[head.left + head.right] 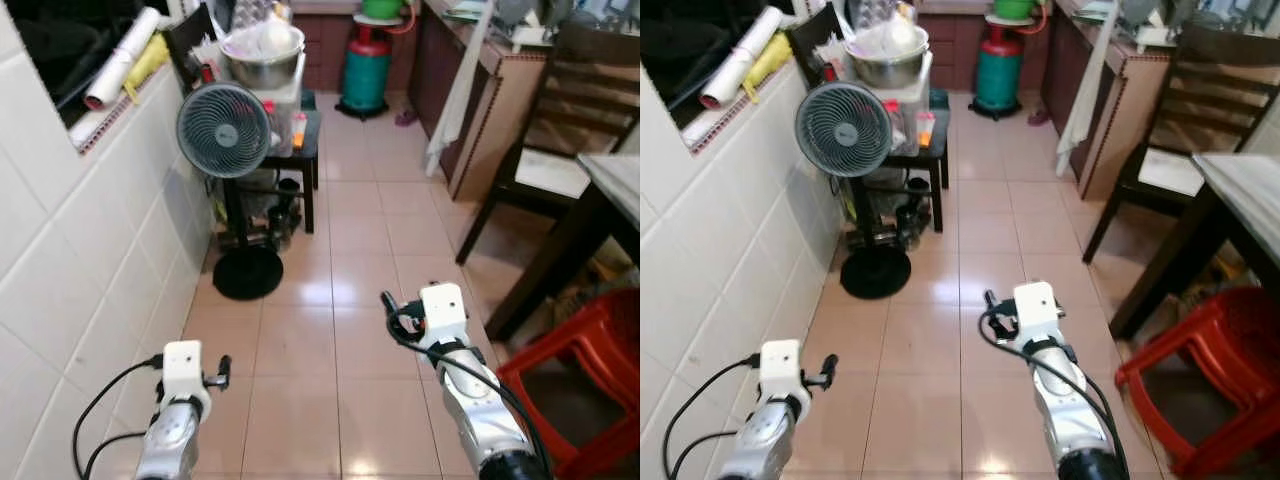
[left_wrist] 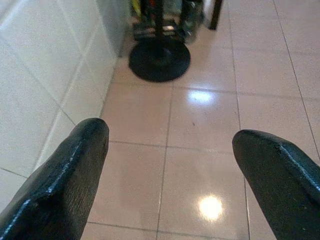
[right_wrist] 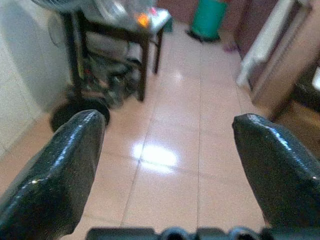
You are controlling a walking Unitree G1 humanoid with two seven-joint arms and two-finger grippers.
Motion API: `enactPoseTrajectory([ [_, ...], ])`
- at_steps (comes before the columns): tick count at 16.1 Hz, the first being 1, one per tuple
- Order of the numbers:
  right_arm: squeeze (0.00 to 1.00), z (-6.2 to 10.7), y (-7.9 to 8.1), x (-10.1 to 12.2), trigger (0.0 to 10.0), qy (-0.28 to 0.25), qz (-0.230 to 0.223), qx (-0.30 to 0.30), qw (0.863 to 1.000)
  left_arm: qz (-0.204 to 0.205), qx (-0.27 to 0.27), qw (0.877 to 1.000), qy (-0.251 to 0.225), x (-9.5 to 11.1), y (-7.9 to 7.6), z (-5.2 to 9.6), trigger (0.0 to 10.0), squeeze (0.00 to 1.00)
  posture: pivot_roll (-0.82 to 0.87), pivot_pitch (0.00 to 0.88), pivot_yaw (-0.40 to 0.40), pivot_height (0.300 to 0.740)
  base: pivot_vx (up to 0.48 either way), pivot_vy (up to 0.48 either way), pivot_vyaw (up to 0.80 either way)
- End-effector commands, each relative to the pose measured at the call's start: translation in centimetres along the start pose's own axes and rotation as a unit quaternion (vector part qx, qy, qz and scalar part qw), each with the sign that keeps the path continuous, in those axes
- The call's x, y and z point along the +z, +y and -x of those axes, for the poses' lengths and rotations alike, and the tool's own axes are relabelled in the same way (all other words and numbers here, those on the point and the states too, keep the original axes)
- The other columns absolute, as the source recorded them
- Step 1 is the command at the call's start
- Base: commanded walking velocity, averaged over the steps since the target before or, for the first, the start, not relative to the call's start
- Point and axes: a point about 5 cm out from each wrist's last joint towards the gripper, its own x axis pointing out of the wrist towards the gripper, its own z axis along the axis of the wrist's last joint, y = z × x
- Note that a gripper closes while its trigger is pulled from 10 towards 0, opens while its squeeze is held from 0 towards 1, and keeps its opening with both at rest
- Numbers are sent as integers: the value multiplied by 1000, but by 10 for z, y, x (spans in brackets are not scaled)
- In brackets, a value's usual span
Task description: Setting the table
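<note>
Table (image 1: 612,185) edge sits at my far right, dark legs under a pale top, well apart from both arms. Closest in, I've got the left gripper (image 2: 170,165) low beside the white tiled wall (image 1: 70,250), jaws spread wide with bare pink floor tiles (image 1: 300,340) between them. Right gripper (image 3: 167,155) is up a bit further forward over the open floor, jaws wide too, nothing in them. Just off my right arm there's a red plastic stool (image 1: 590,370) tucked near the table leg. Further along, a grey standing fan (image 1: 224,130) rises from a round black base (image 1: 247,272) against the wall on my left. Behind the fan, a small dark side table (image 1: 295,150) carries a big metal bowl (image 1: 262,60) and some clutter I can't make out. Across the aisle, a dark wooden chair (image 1: 560,120) faces the table, with a wooden cabinet (image 1: 490,110) just beyond it and a white cloth (image 1: 462,85) hanging down its side. At the far end stands a green gas cylinder (image 1: 366,70).
</note>
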Motion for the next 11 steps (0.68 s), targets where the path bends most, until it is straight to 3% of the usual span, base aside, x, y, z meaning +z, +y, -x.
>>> enactPoseTrajectory([
  [1, 0, 0, -3, -6, 10000, 13, -4, -11, 1000, -9, -13, 1000, 14, -2, -4, -1, 10000, 0, 5, 0, 5, 740, 0, 0, 0],
  [5, 0, 25, -1, -75, 10000, 186, -28, -32, 982, -42, -64, 989, 125, -38, -17, 10, 10000, 0, 3, 0, 21, 740, 0, 0, 0],
  [11, 0, 50, 6, -110, 10000, 294, -63, -50, 952, -51, -85, 980, 173, -51, -18, 15, 10000, 0, -27, 0, 45, 740, 0, 0, 0],
])
